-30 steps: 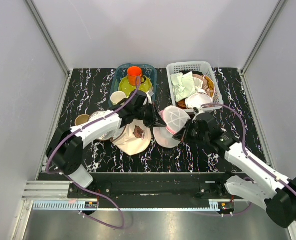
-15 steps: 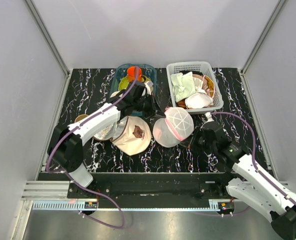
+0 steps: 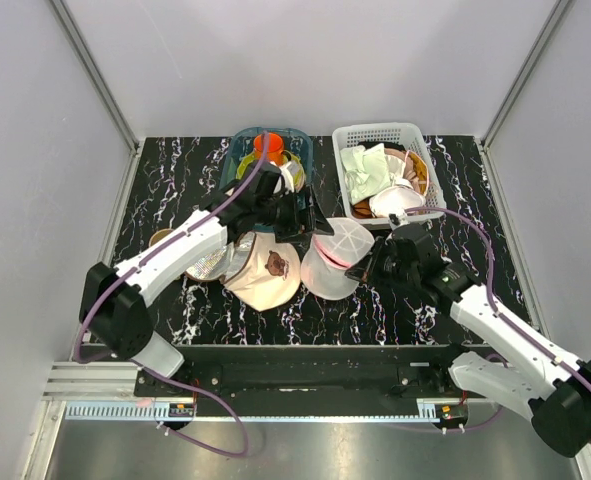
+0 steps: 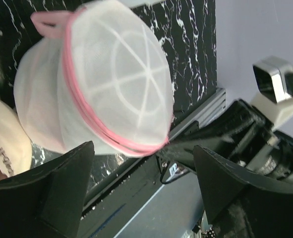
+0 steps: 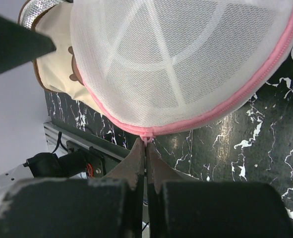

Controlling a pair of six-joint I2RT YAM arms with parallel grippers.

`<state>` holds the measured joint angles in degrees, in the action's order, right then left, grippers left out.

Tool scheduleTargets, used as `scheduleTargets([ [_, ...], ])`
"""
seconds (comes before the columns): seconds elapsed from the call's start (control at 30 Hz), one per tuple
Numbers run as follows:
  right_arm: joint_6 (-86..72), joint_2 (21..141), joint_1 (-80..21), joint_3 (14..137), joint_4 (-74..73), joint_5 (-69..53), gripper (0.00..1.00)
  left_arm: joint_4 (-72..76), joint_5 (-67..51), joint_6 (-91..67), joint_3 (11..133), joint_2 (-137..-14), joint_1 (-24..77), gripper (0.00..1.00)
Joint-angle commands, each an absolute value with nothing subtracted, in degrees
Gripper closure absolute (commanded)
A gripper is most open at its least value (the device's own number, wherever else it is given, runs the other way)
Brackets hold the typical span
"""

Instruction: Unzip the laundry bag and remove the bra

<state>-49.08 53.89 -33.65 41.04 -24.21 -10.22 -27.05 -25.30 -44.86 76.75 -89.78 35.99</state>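
Note:
The laundry bag [image 3: 337,257] is a round white mesh case with a pink zipper rim and white ribs, lying tilted on the black marble table. My right gripper [image 5: 146,144] is shut on the small pink zipper pull [image 5: 146,138] at the bag's near rim, and it sits at the bag's right side [image 3: 369,263]. My left gripper [image 4: 144,149] stands open just off the bag [image 4: 106,84], at its far left side [image 3: 309,228], with nothing between its fingers. The bra is hidden inside the mesh.
A beige pouch with a brown mark [image 3: 265,272] lies left of the bag, its shiny silver lining showing [image 3: 205,264]. Behind stand a blue bin [image 3: 237,140] holding an orange cup [image 3: 268,148] and a white basket [image 3: 422,152] with a green cloth [image 3: 365,168]. A small cup [image 3: 162,240] stands far left.
My left gripper has opened and let go of the bag. The bag has dropped lower and a little left. My right gripper stays shut at the bag's rim.

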Motion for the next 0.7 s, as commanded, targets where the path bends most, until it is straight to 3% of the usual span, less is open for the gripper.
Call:
scheduleTargets([
  [0.0, -48.25, 55.54, -34.01, 43.24, -19.78, -12.04, 1.00, -27.33, -26.19, -46.49, 73.66, -84.73, 37.44, 0.14],
  [0.03, -48.34, 55.63, -34.01, 43.07, -19.51, -11.87, 1.00, -27.07, -25.93, -47.02, 72.26, -84.29, 37.62, 0.07],
  [0.13, -47.99, 56.60, -34.01, 43.07, -19.34, -12.13, 1.00, -24.35, -26.54, -49.30, 70.32, -84.02, 38.41, 0.02],
  [0.33, -47.99, 56.95, -34.01, 42.80, -19.42, -12.13, 1.00, -19.78, -30.67, -51.68, 70.93, -89.11, 40.52, 0.02],
  [0.47, -48.25, 56.08, -34.01, 42.54, -19.86, -11.78, 1.00, -18.02, -31.29, -51.42, 73.12, -92.37, 40.60, 0.15],
  [0.53, -48.43, 55.11, -34.01, 42.02, -20.30, -11.43, 1.00, -17.76, -32.25, -51.50, 74.79, -93.60, 40.61, 0.26],
  [0.67, -48.69, 53.70, -34.01, 41.14, -21.00, -10.46, 1.00, -17.49, -32.35, -51.85, 75.50, -94.39, 40.96, 0.28],
])
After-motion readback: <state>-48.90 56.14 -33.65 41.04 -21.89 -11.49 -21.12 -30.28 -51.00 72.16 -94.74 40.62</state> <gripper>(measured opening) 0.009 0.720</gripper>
